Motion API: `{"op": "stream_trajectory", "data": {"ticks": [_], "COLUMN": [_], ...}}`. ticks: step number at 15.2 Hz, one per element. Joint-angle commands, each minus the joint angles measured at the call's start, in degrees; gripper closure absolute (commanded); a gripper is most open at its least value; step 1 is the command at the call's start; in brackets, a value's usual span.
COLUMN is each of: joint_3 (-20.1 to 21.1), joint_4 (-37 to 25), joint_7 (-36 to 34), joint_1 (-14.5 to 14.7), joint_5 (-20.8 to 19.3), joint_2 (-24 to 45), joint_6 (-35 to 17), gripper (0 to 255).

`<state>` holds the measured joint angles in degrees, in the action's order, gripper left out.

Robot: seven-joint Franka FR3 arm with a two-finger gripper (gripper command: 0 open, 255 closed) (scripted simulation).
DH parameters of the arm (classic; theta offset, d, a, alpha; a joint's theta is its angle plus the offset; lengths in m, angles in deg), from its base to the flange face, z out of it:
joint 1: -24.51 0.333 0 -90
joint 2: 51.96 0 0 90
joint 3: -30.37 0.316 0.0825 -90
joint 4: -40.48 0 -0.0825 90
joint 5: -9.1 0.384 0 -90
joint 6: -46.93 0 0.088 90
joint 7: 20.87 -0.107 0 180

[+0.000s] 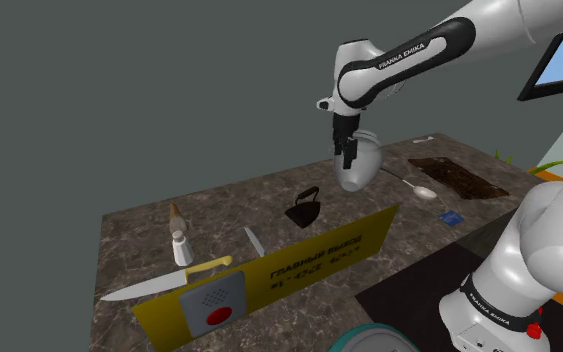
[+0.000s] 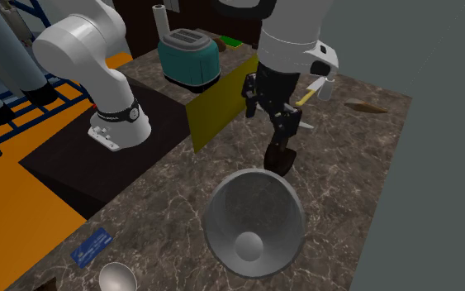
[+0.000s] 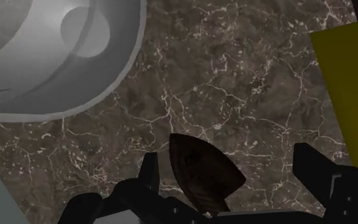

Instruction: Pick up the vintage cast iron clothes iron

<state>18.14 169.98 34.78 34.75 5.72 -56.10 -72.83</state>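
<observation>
Marble counter, spread claw above dark iron; teal toaster in second exterior view.

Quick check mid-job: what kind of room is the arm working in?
Probably a kitchen: a teal toaster, a large grey bowl and a yellow-handled knife sit on a dark marbled countertop.
</observation>
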Motion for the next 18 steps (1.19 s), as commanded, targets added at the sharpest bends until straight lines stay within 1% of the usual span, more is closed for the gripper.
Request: {"op": "stream_trajectory", "data": {"ticks": [1, 8, 15, 17, 18], "joint_3": [0.21, 2.91, 3.28, 3.31, 3.35], "joint_4": [-1.04, -6.99, -6.15, -6.10, -6.14], "joint_7": [4.58, 18.81, 19.32, 19.36, 19.30], "joint_1": [0.68, 1.53, 1.24, 1.21, 1.26], "joint_5": [1.30, 5.12, 5.94, 6.01, 6.02], "joint_2": [3.95, 17.77, 21.65, 21.98, 22.02], "joint_6": [-2.01, -6.81, -11.48, -11.86, -11.86], "gripper": [0, 0, 0, 0, 255]}}
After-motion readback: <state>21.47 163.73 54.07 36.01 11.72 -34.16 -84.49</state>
